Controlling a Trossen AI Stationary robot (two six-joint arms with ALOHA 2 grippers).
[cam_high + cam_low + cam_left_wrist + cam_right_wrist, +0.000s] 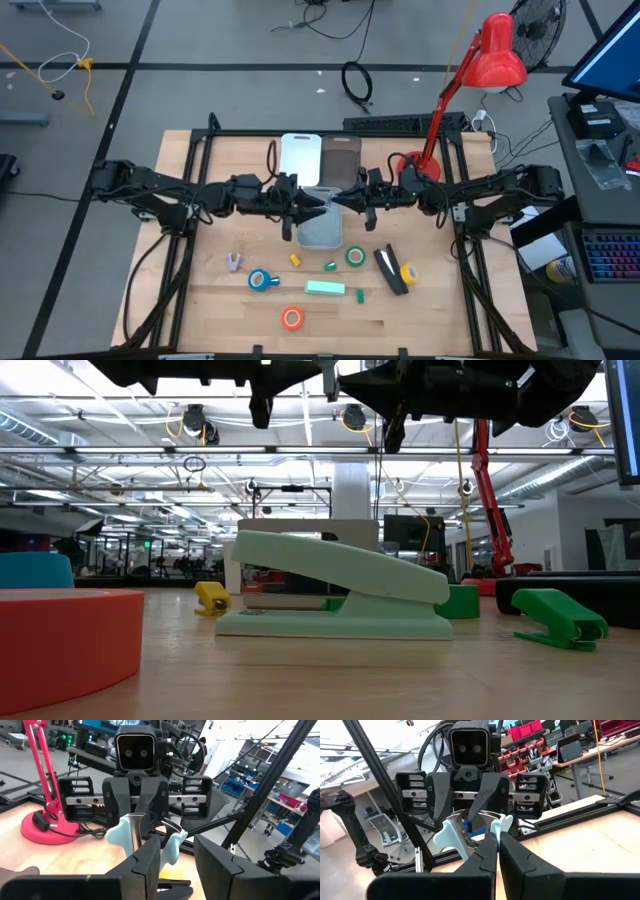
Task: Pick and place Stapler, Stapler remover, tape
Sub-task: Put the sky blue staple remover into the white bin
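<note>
A light-blue staple remover with chrome jaws hangs in the air between my two grippers, which meet over the grey tray. My right gripper is shut on it. My left gripper is open, one finger on each side of the remover; I cannot tell whether it touches. On the table lie a mint stapler, a black stapler, and blue, orange, green and yellow-orange tape rolls. My right gripper pinches the staple remover between its two fingers, by one of the two blue wings. The fingers come level from the table's right. The remover is lifted clear above the grey tray, one wing between the fingers, the other off to one side.
A white tray and a brownish tray lie beyond the grey one. The red lamp's base stands by the right arm. A pale staple remover, a yellow bit and green bits lie on the near half.
</note>
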